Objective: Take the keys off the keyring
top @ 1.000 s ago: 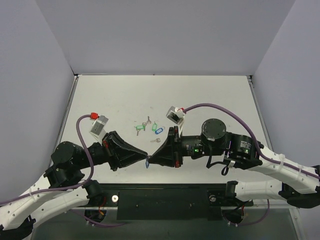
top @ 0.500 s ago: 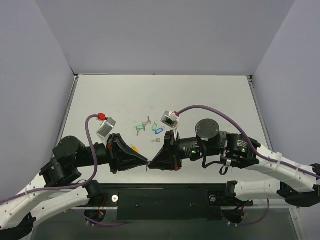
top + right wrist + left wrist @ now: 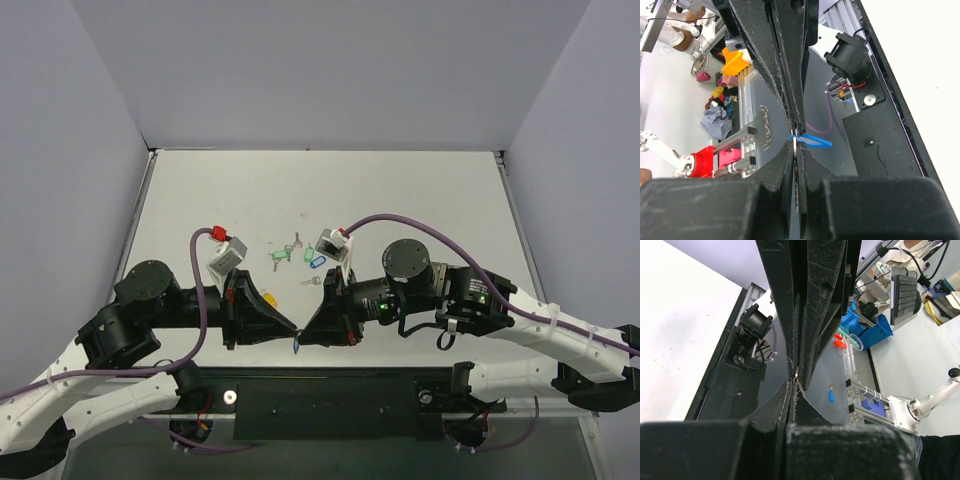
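Both pinched narrow: my left tool (image 3: 291,329) and right tool (image 3: 306,333) meet tip to tip at lower centre of the top view, clamped on the keyring (image 3: 298,337). Deep-blue tag (image 3: 812,141) sticks out beside the tips. Green-tagged keys (image 3: 281,256) lie mid-frame on the worktop (image 3: 420,200), close together.

Green oval plastic tags (image 3: 279,257): two.
Lighter blue oval plastic tag (image 3: 318,262): one.
Deep-blue oval plastic tag (image 3: 812,141): one.
Yellow oval plastic tag (image 3: 267,297): one.
Thin metal keyring (image 3: 796,374): one.
Small flat silver keys (image 3: 313,281) lying loose: two certain, possibly three.
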Available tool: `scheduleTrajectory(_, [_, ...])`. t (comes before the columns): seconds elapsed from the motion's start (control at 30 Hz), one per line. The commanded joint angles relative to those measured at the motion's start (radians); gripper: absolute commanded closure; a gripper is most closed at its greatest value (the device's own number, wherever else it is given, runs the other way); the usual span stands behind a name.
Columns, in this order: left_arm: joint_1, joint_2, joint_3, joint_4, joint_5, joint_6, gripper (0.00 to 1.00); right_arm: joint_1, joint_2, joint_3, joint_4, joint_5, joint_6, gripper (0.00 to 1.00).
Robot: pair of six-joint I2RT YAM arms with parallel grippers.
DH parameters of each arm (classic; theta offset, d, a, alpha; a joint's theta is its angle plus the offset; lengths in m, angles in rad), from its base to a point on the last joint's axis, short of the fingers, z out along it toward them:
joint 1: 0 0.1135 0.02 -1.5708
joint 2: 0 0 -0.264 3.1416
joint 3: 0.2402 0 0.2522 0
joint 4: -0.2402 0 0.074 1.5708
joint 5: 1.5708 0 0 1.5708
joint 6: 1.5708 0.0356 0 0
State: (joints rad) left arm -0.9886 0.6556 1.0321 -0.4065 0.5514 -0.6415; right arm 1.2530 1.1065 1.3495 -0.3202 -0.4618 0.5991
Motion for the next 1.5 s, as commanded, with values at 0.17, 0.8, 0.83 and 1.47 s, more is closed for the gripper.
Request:
scheduleTrajectory(0.17, [-0.01,-0.019,0.054,-0.008,-0.031,-0.01,0.49,0.002,-0.025,0.016,0.092,0.048,0.001,1.0])
scheduleTrajectory(0.8, [-0.01,-0.261,-0.245,0.541,-0.344,-0.214,0.35,0.002,-0.03,-0.047,0.388,0.12,0.077,1.0])
scheduleTrajectory(0.83, [-0.01,-0.261,-0.253,0.554,-0.347,-0.221,0.37,0.002,-0.028,-0.047,0.403,0.114,0.079,1.0])
scheduleTrajectory(1.47, [-0.01,-0.182,-0.234,0.604,-0.344,-0.221,0.75,0.002,-0.03,-0.053,0.448,0.095,0.08,1.0])
